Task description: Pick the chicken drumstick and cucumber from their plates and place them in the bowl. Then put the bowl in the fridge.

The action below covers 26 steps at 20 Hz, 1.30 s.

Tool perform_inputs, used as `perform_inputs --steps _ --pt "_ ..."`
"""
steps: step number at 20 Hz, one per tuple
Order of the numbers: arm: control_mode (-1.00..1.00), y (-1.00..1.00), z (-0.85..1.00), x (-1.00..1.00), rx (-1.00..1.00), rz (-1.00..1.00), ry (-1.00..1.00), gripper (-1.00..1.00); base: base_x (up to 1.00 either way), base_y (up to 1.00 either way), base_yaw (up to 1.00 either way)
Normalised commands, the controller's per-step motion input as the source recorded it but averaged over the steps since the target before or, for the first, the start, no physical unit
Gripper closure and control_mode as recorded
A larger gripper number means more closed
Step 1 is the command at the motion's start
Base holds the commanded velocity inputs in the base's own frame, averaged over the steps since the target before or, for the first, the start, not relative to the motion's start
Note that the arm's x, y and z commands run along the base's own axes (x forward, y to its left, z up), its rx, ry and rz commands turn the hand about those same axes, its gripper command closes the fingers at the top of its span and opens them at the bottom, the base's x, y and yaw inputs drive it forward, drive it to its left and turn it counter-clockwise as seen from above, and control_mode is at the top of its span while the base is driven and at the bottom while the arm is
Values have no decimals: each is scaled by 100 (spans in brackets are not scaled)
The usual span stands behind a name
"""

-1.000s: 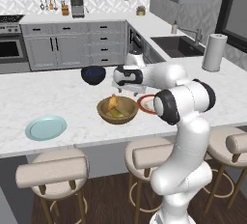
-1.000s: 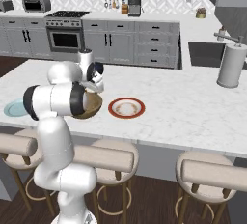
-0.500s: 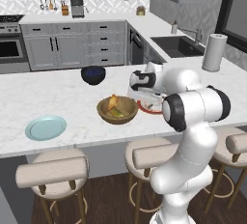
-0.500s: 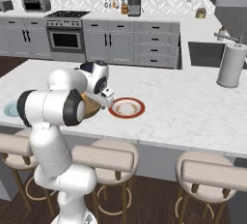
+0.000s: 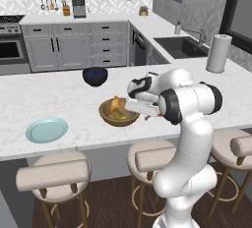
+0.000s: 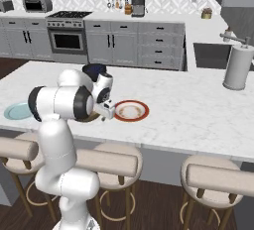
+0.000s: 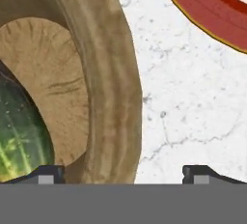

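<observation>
our tool (image 7: 123, 172) hangs spread wide astride the right rim of the wooden bowl (image 7: 113, 73), likely lined up to pinch that rim and lift it for the fridge. the cucumber (image 7: 19, 136) and chicken drumstick (image 5: 115, 103) lie inside the bowl, near the worktop (image 5: 64, 94) front edge, just left of the red-rimmed plate (image 6: 131, 110).

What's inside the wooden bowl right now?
The wooden bowl holds the golden-brown chicken drumstick and the green cucumber. The arm covers its right edge in the left base view.
</observation>
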Motion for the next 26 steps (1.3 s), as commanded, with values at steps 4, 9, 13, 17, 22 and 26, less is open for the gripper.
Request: perform_inputs --steps 4,9,13,17,22,26 --pt "-100 11 -12 25 0 3 11 100 0 0 0" --pt "-100 0 3 11 0 0 0 100 0 0 0" --pt "-100 -16 84 -33 10 -4 0 100 0 0 0" --pt "-100 -45 100 -97 16 -5 0 100 0 0 0" --pt "-100 -12 100 -100 5 -8 -2 100 0 0 0" --pt "-100 -1 88 -92 0 -15 -20 100 0 0 0"
